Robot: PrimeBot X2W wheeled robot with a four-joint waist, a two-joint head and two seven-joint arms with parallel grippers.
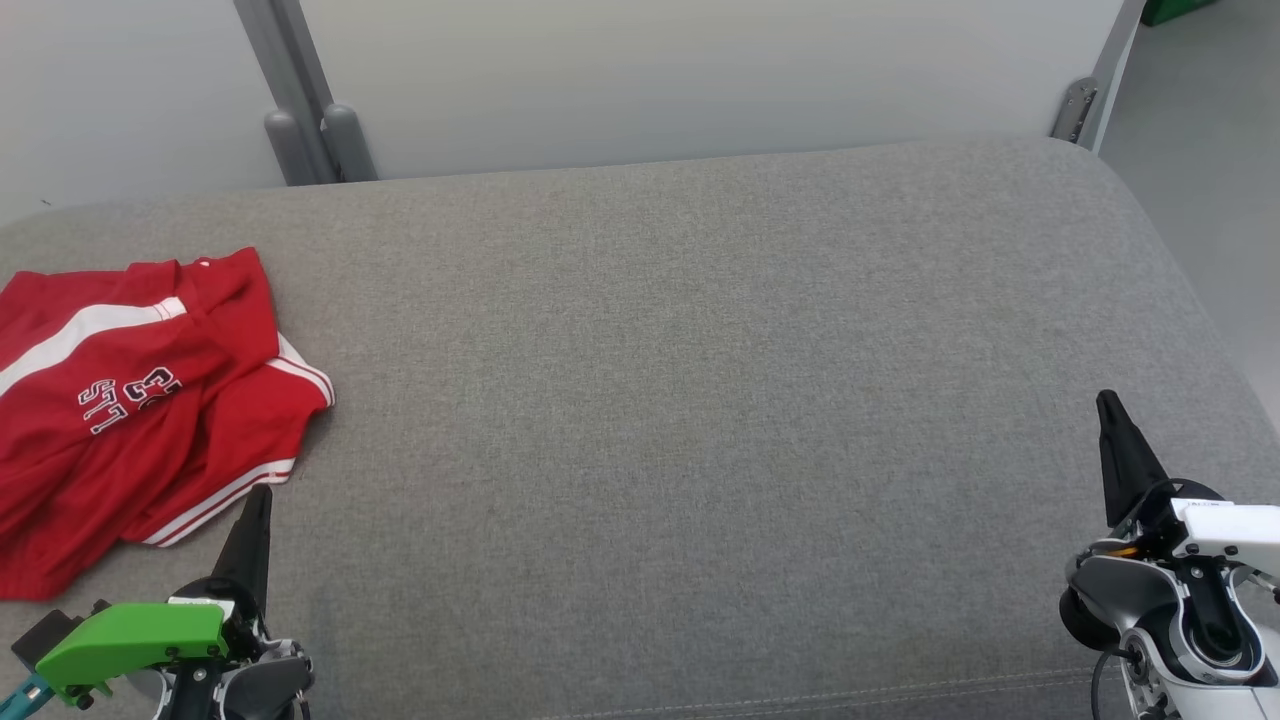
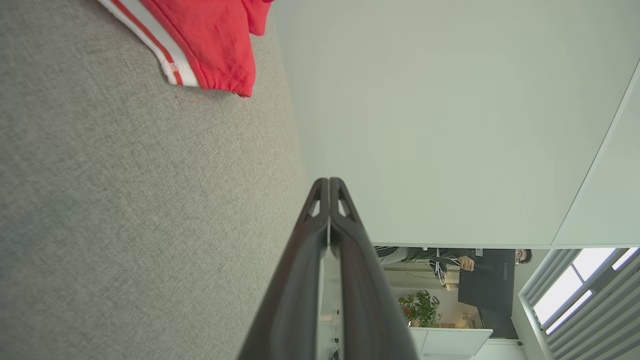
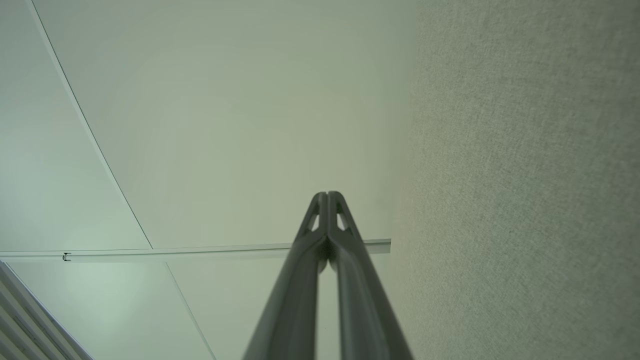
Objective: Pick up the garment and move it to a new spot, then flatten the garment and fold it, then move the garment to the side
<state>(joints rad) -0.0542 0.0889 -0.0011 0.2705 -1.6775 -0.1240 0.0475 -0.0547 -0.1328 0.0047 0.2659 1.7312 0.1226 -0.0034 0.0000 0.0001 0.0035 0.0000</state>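
A red garment [image 1: 130, 400] with white stripes and dark lettering lies crumpled at the left side of the grey cushioned surface [image 1: 680, 400], running off the head view's left edge. Its striped hem [image 2: 200, 45] also appears at the top of the left wrist view. My left gripper [image 1: 262, 497] rests at the lower left, its tip just below the garment's hem and apart from it; its fingers are pressed together, holding nothing. My right gripper [image 1: 1106, 402] sits at the lower right, far from the garment, also shut and empty, as the right wrist view confirms [image 3: 327, 195].
A pale wall panel [image 1: 700, 70] stands behind the surface, with grey posts [image 1: 320, 130] at the back left and a metal bracket [image 1: 1075, 105] at the back right. The surface's right edge curves down toward the floor [image 1: 1220, 180]. A person [image 2: 450, 260] shows far off in the left wrist view.
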